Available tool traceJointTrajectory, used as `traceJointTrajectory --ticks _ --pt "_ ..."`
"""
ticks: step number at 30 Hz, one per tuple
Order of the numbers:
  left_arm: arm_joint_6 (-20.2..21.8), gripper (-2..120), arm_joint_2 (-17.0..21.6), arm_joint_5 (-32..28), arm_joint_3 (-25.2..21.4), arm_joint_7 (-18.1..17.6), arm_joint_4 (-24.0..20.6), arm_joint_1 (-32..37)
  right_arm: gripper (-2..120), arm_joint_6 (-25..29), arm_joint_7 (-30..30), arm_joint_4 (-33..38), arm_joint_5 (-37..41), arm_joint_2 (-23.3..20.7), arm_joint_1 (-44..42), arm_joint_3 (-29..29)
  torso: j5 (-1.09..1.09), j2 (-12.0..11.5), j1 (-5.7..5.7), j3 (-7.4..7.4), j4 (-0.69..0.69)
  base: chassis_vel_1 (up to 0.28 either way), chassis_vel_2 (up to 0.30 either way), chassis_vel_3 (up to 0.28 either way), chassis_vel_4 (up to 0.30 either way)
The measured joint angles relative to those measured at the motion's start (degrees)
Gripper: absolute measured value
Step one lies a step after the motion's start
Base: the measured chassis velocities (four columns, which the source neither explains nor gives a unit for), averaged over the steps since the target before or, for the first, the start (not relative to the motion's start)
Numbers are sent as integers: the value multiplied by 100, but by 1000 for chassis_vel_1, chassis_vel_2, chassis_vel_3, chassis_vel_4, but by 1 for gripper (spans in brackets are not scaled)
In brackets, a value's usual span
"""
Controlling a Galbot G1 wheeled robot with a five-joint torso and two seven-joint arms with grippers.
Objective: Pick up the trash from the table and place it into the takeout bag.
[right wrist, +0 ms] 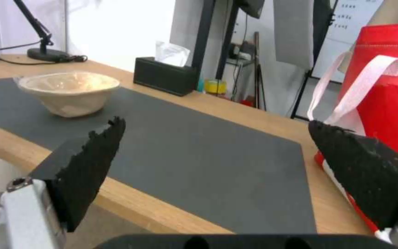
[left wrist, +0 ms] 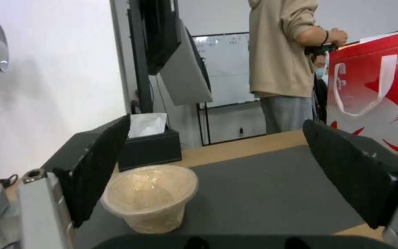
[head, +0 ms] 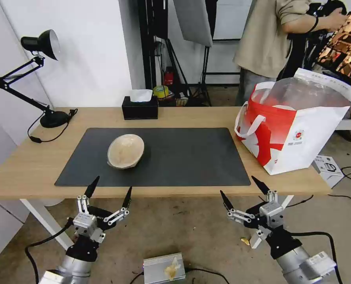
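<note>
One piece of trash, a shallow beige bowl (head: 125, 151) (left wrist: 150, 197) (right wrist: 68, 91), rests on the left half of the dark grey mat (head: 155, 156) on the light-wood table (head: 33, 165). The red-and-white takeout bag (head: 297, 126) (right wrist: 383, 100) (left wrist: 378, 93) stands open at the table's right end, silver lining showing. My left gripper (head: 109, 190) hovers open in front of the table's near edge, short of the bowl. Open too, my right gripper (head: 242, 190) hangs before the near edge, left of the bag. Both hold nothing.
A black tissue box (head: 140, 107) sits at the table's back edge, a black desk lamp (head: 41, 79) at the back left. A person (head: 270, 39) stands behind the bag. On the floor below lie a grey box (head: 164, 268) and a white box (head: 328, 167).
</note>
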Motion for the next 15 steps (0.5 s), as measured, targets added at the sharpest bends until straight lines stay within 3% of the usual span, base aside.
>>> traceJointTrajectory --ticks 9,15 --pt "175 100 680 -240 12 -270 98 -333 100 1 0 -4 -1 -1 2 0 0 0 0 0 0 0 0 0 0" --pt "223 100 1456 -439 139 -473 340 -696 100 1 0 -6 1 -3 5 -1 -1 0 0 0 0 0 0 0 0"
